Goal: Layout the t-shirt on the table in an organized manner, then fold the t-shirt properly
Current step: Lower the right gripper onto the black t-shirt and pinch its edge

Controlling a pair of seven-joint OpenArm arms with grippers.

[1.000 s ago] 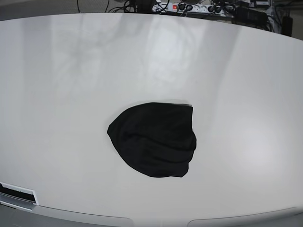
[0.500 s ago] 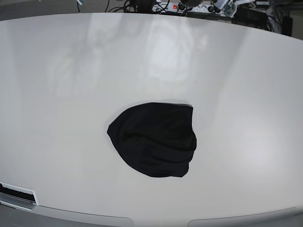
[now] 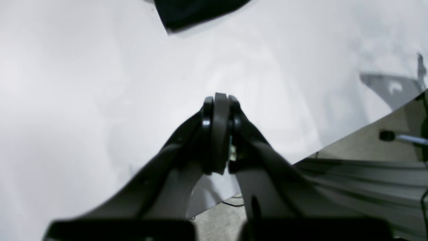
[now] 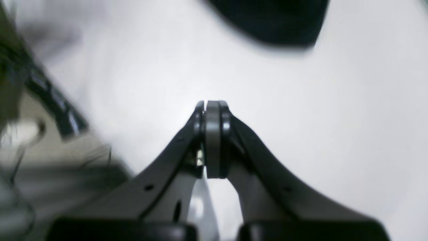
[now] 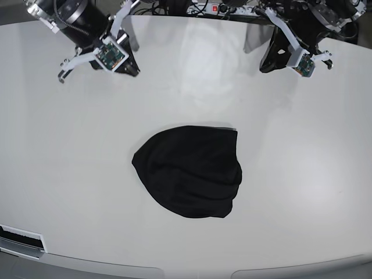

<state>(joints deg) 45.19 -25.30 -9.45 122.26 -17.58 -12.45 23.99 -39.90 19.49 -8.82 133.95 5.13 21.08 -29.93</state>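
Above table [image 5: 325, 174], both arms' fingers [image 3: 216, 127] pressed together, empty

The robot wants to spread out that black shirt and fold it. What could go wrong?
1. The black soft fabric t-shirt lies bunched in a rounded heap, so a claw might pinch several layers at once and drag the whole lump.
2. Both the left claw and the right claw are shut; reaching down like that would likely push the fabric, not grab it.
3. The glossy white table looks slippery, so the shirt may slide.
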